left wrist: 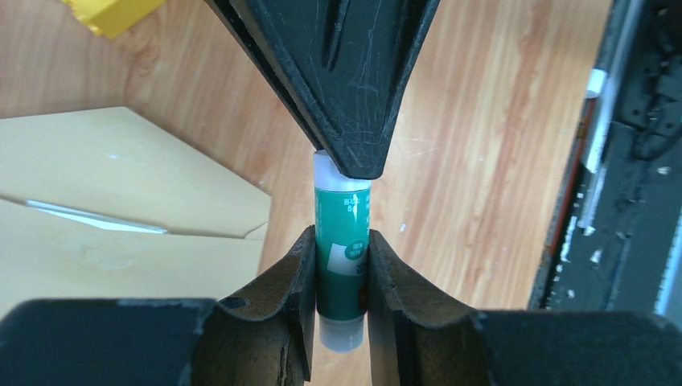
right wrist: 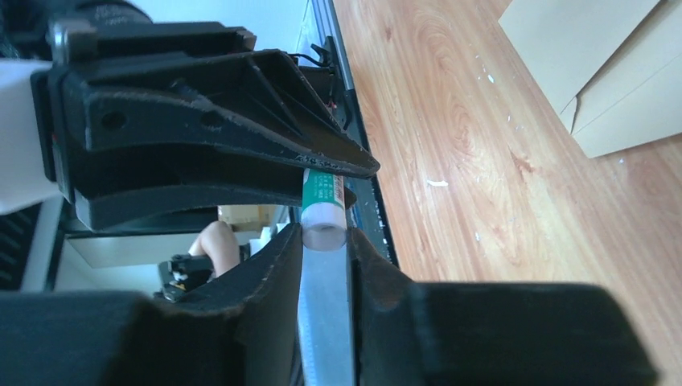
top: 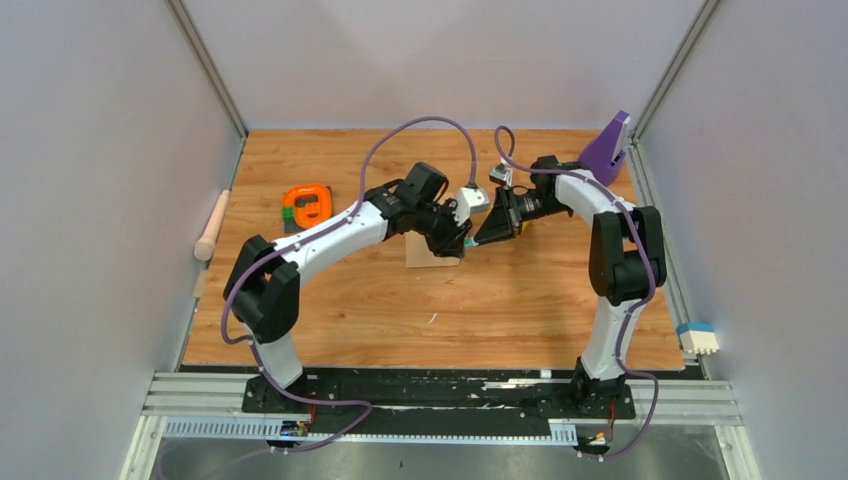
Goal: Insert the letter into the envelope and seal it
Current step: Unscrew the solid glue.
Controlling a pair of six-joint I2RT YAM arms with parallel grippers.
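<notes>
Glue stick (left wrist: 341,211), one, clamped by both left claw (left wrist: 339,238) and right claw (right wrist: 324,233), near one envelope (left wrist: 121,165).

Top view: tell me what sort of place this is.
Probably a robot lab cell, not a home or office: a wooden table boxed in by plain grey panels, with a left arm and a right arm bolted to a metal rail at its near edge.

Wooden table (top: 400,320) with tan envelope (top: 424,255), orange ring-shaped object (top: 308,204), purple object (top: 606,148).
</notes>
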